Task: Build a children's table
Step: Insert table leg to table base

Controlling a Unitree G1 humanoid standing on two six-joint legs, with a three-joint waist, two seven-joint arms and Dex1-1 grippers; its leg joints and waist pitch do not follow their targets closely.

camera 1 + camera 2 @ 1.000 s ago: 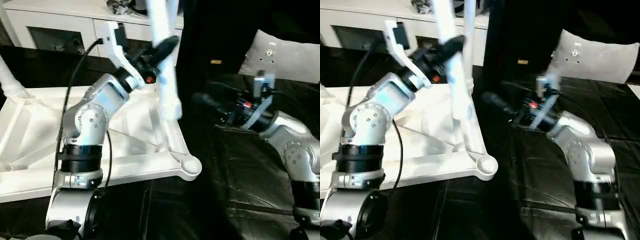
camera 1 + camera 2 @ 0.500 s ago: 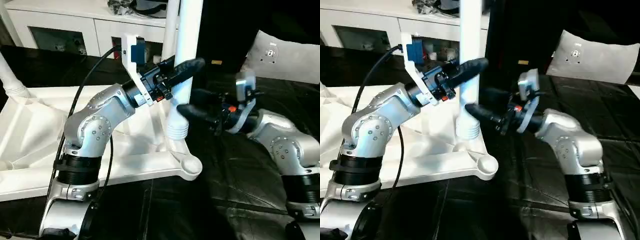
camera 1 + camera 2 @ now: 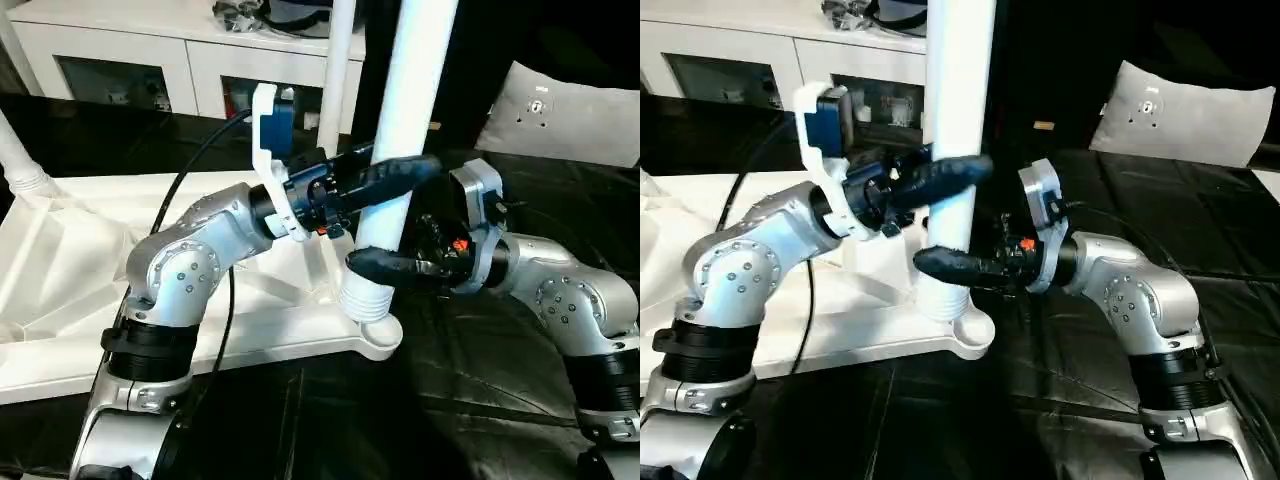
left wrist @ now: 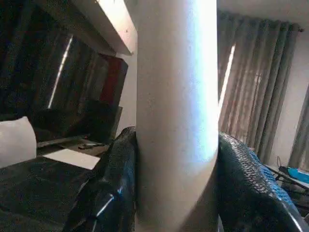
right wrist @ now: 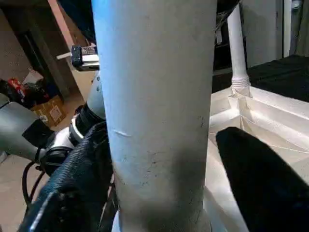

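The white table top [image 3: 60, 270] lies underside up on a black sheet. My left gripper [image 3: 405, 175] is shut on a long white leg [image 3: 415, 100] and holds it upright, with both fingers [image 4: 120, 183] pressed to its sides. The leg's ribbed lower end [image 3: 362, 300] stands at the near right corner socket [image 3: 378, 335]. My right gripper [image 3: 378, 266] is open around the leg lower down. One of its fingers [image 5: 77, 179] touches the leg and the other [image 5: 256, 179] stands a little off it. Two other legs [image 3: 20, 160] [image 3: 338, 70] stand in the far corner sockets.
A white glass-door cabinet [image 3: 120, 60] runs along the back. A grey cushion [image 3: 565, 110] lies at the back right. Crinkled black sheeting [image 3: 470, 400] covers the surface to the right of the top. A black cable [image 3: 185, 190] loops over my left arm.
The held leg swung from tilted to upright and came down at the near right corner socket. My right gripper moved in around its lower part and its jaws have narrowed.
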